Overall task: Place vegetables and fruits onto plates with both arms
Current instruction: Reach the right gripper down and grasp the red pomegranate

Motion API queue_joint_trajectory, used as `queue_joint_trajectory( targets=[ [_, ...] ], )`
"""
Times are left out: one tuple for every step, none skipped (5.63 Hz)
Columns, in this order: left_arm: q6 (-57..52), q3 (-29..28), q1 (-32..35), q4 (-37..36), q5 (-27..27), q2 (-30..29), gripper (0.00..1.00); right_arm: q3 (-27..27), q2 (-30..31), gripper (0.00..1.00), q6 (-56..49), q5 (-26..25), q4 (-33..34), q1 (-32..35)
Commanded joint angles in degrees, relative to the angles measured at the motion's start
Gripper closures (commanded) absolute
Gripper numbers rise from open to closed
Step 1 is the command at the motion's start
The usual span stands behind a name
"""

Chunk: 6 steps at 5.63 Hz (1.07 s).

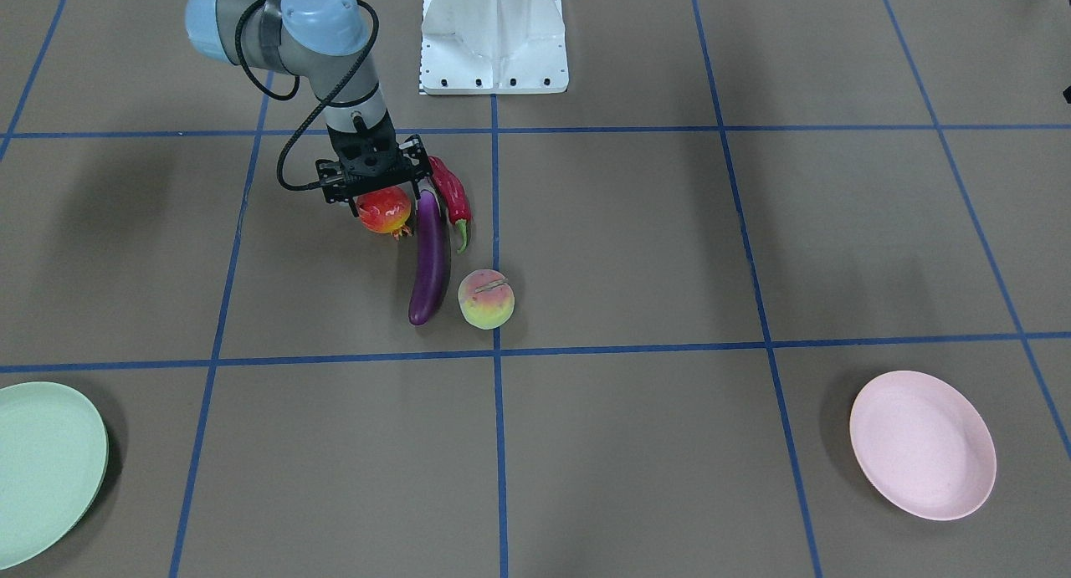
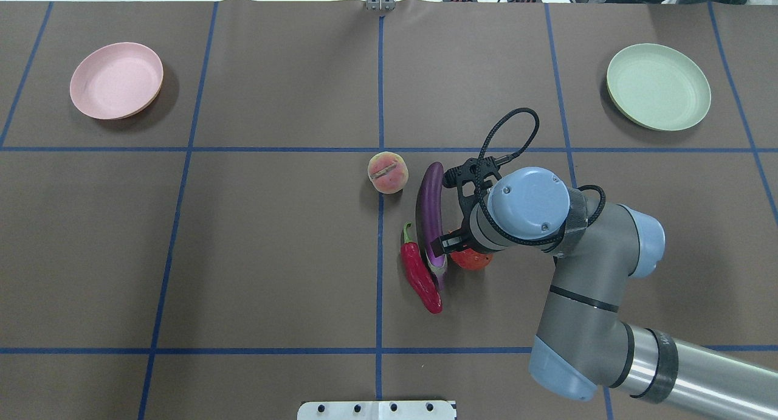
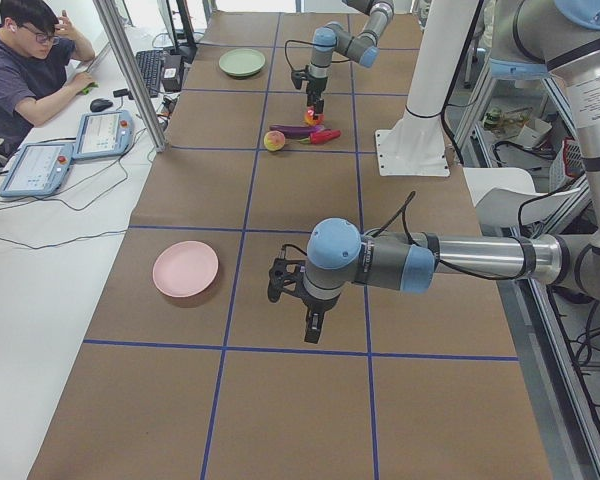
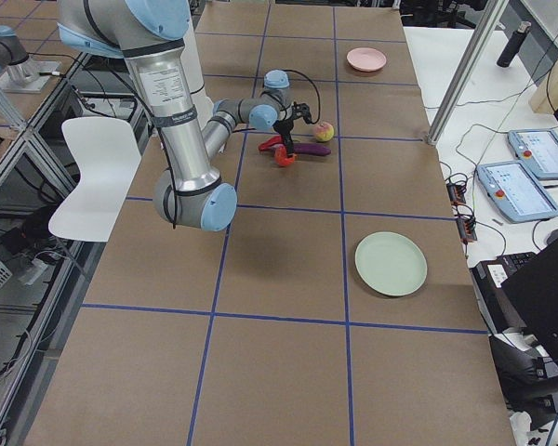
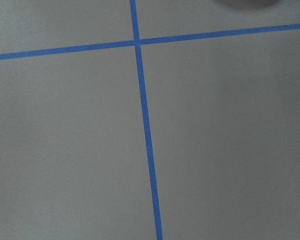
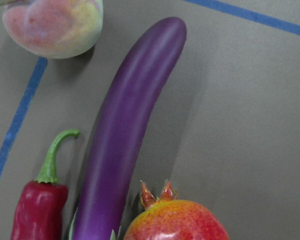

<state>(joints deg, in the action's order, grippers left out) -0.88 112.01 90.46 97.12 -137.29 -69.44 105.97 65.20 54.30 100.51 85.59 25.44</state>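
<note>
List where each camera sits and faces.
Front-facing: across the table, facing the white pedestal base; right arm.
Overhead: behind that base, looking down; right arm.
Exterior left: table's left end; left arm near.
Exterior right: opposite end; right arm near.
Left wrist: above taped table; no body.
Right wrist: above the long glossy purple eggplant; no body.
All but left wrist show that eggplant.

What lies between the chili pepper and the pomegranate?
The eggplant, flanked by chili pepper and pomegranate at its cap end; the right wrist view shows it.

Two vegetables (image 1: 430, 260) (image 1: 452, 195), two fruits (image 1: 386, 212) (image 1: 486, 299), two plates (image 1: 923, 444) (image 1: 46, 469), two arms (image 1: 322, 26) (image 3: 410, 265).
</note>
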Motion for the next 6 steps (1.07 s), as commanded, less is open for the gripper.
queue_joint_trajectory(
  targets=[
    [0.0,0.0,0.0,0.0,0.0,0.0,0.0,-0.9,0.3,0.05,-0.3,-0.3,0.0,-0.5],
    [0.0,0.1,0.0,0.0,-0.1,0.0,0.0,-1.0,0.5,0.06,-1.1,-0.4,0.1,-0.5],
    [0.0,0.1,0.0,0.0,0.0,0.0,0.0,-1.0,0.7,0.09,-1.6,-0.7,0.1,-0.5],
    [0.0,0.1,0.0,0.0,0.0,0.0,0.0,-1.6,0.7,0.34,-1.5,-0.5,0.1,-0.7],
    [0.0,0.1,0.0,0.0,0.0,-0.1,0.0,-1.9,0.4,0.95,-0.7,-0.4,0.1,-0.7],
    [0.0,0.4,0.0,0.0,-0.1,-0.1,0.0,-1.2,-0.1,1.0,-0.5,-0.1,-0.2,1.0]
  ],
)
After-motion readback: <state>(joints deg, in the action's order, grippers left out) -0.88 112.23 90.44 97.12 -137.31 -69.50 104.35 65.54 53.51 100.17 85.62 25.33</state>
